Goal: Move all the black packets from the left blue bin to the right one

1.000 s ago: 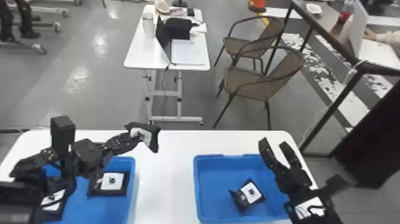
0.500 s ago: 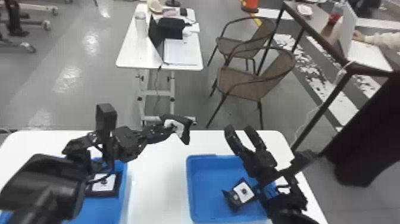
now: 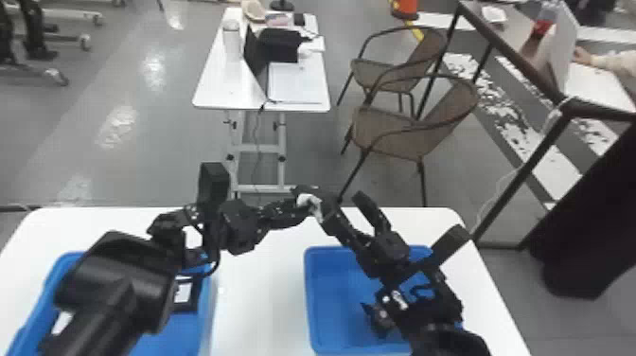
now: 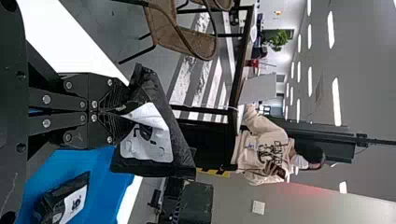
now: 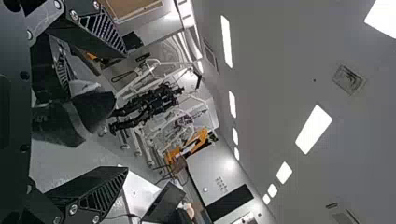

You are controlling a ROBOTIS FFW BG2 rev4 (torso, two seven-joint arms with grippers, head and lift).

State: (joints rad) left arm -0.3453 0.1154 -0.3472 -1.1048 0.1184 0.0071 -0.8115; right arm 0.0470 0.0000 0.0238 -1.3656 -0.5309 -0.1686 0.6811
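Left blue bin (image 3: 175, 338), by the left edge of the worktop (image 3: 255, 307): a labelled black packet (image 3: 185, 294) and a second packet (image 3: 61, 323), mostly hidden by the arm. Right bin (image 3: 326, 303), towards the right edge: one packet (image 3: 380, 318), partly covered. Above the bins, by sight towards the far edge, left gripper (image 3: 302, 203) clenched on a black packet (image 4: 149, 140); right gripper (image 3: 344, 201) released, its parted fingers either side of that packet. Beyond the far edge: two wicker chairs (image 3: 402, 125) and a white table (image 3: 227, 90).
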